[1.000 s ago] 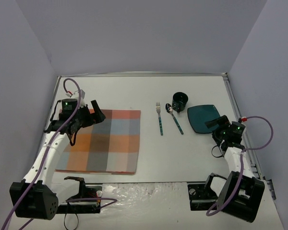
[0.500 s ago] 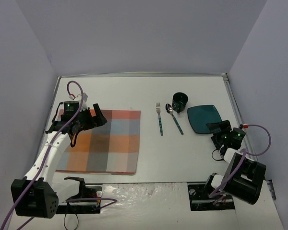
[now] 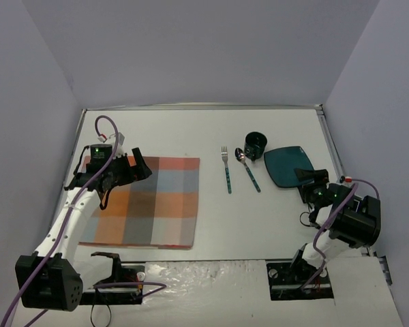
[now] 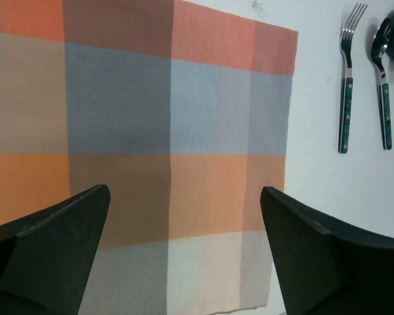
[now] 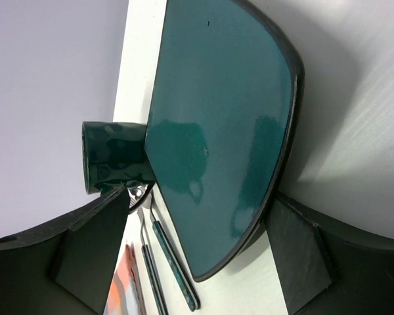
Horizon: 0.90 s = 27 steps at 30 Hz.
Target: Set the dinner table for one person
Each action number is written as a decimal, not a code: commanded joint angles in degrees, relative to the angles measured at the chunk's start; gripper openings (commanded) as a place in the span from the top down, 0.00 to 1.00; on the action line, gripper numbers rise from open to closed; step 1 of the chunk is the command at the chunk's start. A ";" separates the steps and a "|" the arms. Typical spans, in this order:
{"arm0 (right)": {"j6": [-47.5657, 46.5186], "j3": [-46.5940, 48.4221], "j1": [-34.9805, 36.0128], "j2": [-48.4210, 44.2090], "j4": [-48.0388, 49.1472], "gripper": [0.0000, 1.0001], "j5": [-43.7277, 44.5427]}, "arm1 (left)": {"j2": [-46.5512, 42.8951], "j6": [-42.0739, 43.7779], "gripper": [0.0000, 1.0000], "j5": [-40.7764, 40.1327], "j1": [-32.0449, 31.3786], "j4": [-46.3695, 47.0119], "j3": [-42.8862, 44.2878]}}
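Right wrist view: right gripper straddles the plate at its near rim, jaws spread; close squarely, lift level, clear the mug. Left gripper hovers spread above the placemat.

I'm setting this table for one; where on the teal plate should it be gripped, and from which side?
Probably pinch the near rim of the teal plate, coming in low from the near right: it lies flat with a thin raised lip, and the mug and spoon crowd its left side.
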 commanded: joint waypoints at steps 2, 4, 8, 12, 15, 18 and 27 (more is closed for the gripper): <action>0.13 -2.91 -0.73 7.59 -0.99 0.33 2.76 | -0.97 1.22 0.03 -0.49 0.54 2.57 0.74; 0.58 -3.00 -1.01 9.77 1.00 0.40 2.76 | -0.96 1.30 0.03 -0.42 0.54 2.73 0.67; 1.53 -3.04 -1.30 12.81 4.14 0.54 2.23 | -0.88 1.30 0.03 -0.66 0.54 2.65 0.66; 2.54 -3.29 -2.06 15.03 7.28 0.74 1.55 | -0.94 1.39 0.03 -0.96 0.51 2.62 0.57; 3.20 -3.69 -3.59 14.93 8.90 0.94 0.51 | -0.97 1.48 0.03 -1.14 0.45 2.56 0.48; 4.21 -4.25 -5.59 13.00 9.11 1.00 -1.00 | -0.92 1.48 0.03 -1.17 0.42 2.58 0.39; 5.12 -2.22 -8.91 -16.30 -11.70 1.00 -1.11 | -0.17 1.48 0.03 -0.84 0.36 2.82 0.48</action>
